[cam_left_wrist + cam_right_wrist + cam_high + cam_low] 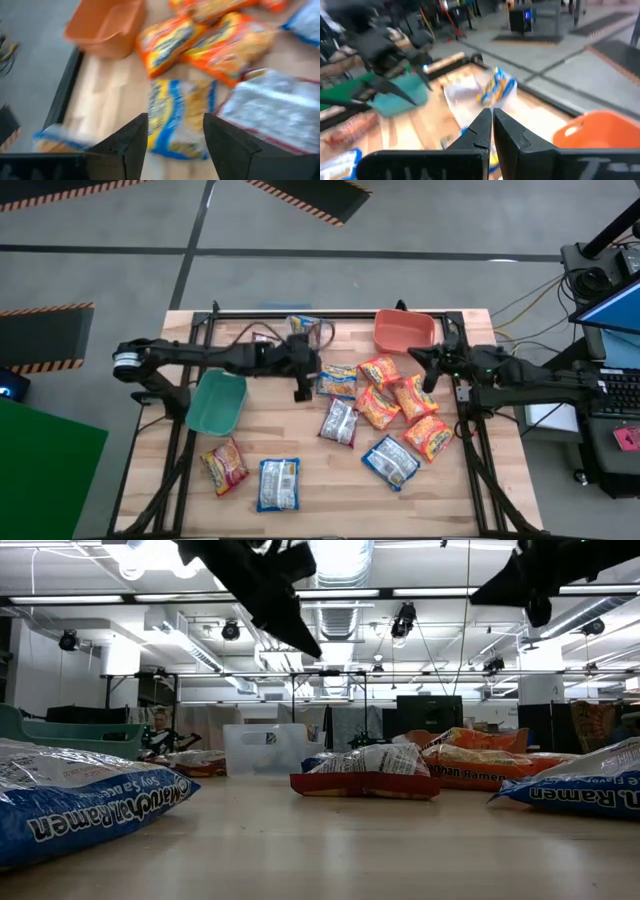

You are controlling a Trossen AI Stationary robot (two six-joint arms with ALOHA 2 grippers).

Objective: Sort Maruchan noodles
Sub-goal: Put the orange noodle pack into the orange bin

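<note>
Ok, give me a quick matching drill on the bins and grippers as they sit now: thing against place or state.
Things:
1. teal bin
2. orange bin
3. left gripper
4. right gripper

Places or states:
a. shut, beside the orange packets
b. far edge, right of centre
c. open, near a blue-and-yellow packet
d. left side, under the left arm

Pairs: 1-d, 2-b, 3-c, 4-a

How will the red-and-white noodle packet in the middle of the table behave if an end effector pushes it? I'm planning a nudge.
The red-and-white packet lies flat on bare wood, so it would probably slide rather than roll or tip. Its crinkled plastic wrap looks slippery and yielding, so an edge may buckle first. It seems light for its size, and likely brittle inside.
</note>
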